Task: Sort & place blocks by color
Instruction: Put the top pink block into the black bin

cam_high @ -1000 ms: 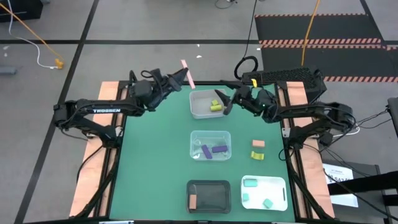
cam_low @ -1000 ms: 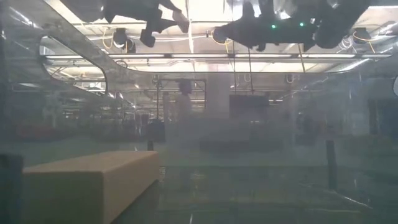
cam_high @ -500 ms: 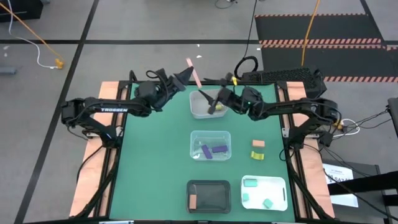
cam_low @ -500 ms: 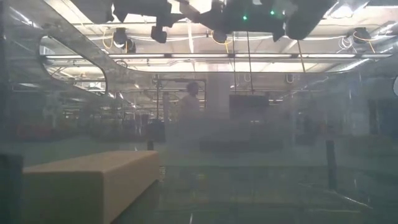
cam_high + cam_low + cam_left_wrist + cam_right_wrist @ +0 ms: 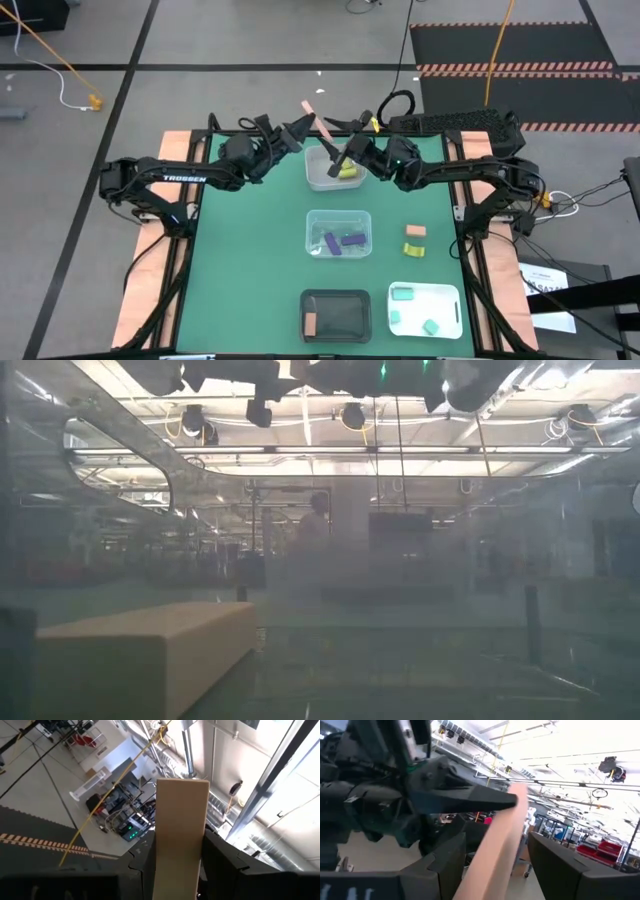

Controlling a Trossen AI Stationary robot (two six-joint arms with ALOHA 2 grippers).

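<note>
My left gripper (image 5: 300, 128) hovers above the table's far edge, shut on a long salmon-pink block (image 5: 315, 117). My right gripper (image 5: 336, 152) is open and faces it. In the right wrist view its two fingers stand on either side of the pink block (image 5: 502, 840) with gaps showing. Below them a clear tray (image 5: 318, 178) holds a yellow-green block (image 5: 347, 172). A second clear tray (image 5: 338, 218) holds purple blocks (image 5: 350, 240). The black tray (image 5: 340, 296) has a pink block (image 5: 310, 323), and the white tray (image 5: 445, 300) has mint blocks (image 5: 403, 294). My left gripper pinches the long pink block between its two fingers (image 5: 220, 862), on the block's two long sides near its upper end. The fingers lie across the block. Its ends stick out on both sides of the fingers, and the block is lifted clear above the table.
A salmon block (image 5: 415, 231) and a yellow-green block (image 5: 414, 249) lie loose on the green mat right of the middle tray. The low view shows a large tan block (image 5: 140, 650) close by and a person (image 5: 318, 525) far off in the room.
My left gripper has carried the pink block toward the table's right, and the block has tipped more toward the right arm. My right gripper has moved left and up from over the far clear tray toward the pink block, ending with its open fingers around it.
</note>
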